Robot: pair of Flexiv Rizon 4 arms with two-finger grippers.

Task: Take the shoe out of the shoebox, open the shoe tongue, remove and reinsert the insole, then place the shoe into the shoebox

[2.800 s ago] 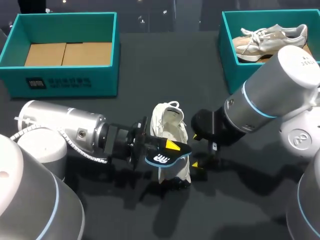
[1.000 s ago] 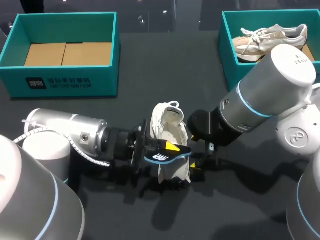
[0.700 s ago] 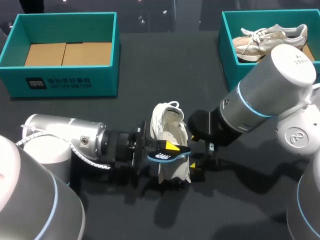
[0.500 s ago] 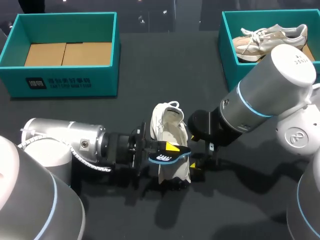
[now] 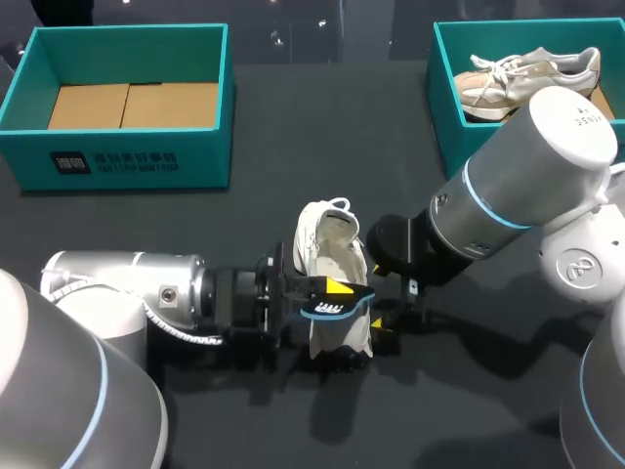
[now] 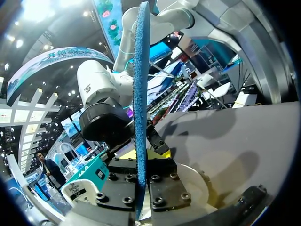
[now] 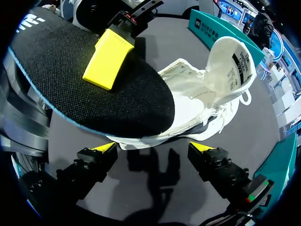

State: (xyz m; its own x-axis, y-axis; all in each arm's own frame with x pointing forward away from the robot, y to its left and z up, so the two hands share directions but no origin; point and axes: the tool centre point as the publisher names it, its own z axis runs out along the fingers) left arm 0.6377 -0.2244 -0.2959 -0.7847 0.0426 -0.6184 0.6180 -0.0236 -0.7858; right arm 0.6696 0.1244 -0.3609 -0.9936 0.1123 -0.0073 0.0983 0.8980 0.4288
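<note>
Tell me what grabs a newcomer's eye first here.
The white shoe stands mid-table with its tongue lifted, and the dark insole is clamped in the left gripper just above it. The right gripper sits open beside the shoe. At the table's far right, a teal shoebox holds a beige shoe.

Black table [image 5: 322, 137] bears empty shoebox [image 5: 117, 156], filled shoebox [image 5: 445, 117] and white shoe [image 5: 327, 244].

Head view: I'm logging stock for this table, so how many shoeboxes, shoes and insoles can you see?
Teal shoeboxes: 2
Shoes: 2, white shoe on the table, beige shoe in the right box
Insole: 1
Total: 5
</note>
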